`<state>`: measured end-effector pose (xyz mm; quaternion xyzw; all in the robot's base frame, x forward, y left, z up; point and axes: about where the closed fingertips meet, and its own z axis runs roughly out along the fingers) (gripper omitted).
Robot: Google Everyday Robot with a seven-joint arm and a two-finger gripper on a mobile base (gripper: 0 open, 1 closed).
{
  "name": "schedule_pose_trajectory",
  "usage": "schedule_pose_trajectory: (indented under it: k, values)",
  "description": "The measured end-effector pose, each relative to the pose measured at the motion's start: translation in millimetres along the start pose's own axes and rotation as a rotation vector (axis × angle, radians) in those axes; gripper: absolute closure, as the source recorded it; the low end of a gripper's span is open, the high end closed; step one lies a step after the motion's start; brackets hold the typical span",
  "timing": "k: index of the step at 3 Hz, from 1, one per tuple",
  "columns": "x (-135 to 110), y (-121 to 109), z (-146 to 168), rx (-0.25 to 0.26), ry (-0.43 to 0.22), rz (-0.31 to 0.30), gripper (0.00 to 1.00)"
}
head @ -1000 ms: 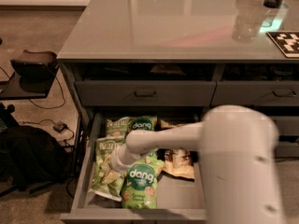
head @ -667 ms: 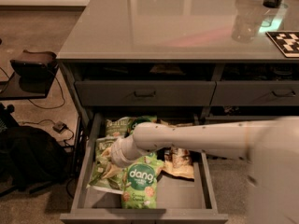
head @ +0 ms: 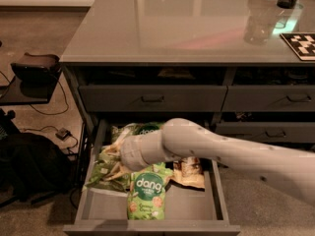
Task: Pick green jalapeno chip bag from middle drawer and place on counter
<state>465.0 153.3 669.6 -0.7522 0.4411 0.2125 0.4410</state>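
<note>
Pale green jalapeno chip bag [head: 101, 173] is noted held in the claw above the left end of the middle drawer [head: 189, 205], lower left of frame, just below and left of the claw [head: 115, 152]. Its long axis is not resolved. Claw state: cannot be told. The arm is extended in from the lower right, its wrist above the dang bag [head: 146, 193].

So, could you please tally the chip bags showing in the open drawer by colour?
Bright green bags (front, back): 2
Pale green bag: 1
Tan bag: 1
Total: 4
The claw is raised above the bags at the left of the middle drawer.
</note>
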Motion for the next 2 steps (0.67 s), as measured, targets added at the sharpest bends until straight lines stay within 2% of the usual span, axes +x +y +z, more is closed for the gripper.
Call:
schedule_pose_trajectory:
  k: [1,2]
  values:
    - [-27,-5,-46,0.107,-0.041,-0.015,1.00]
    - [-11,-5,-73,0.162,-0.010,0.013,1.00]
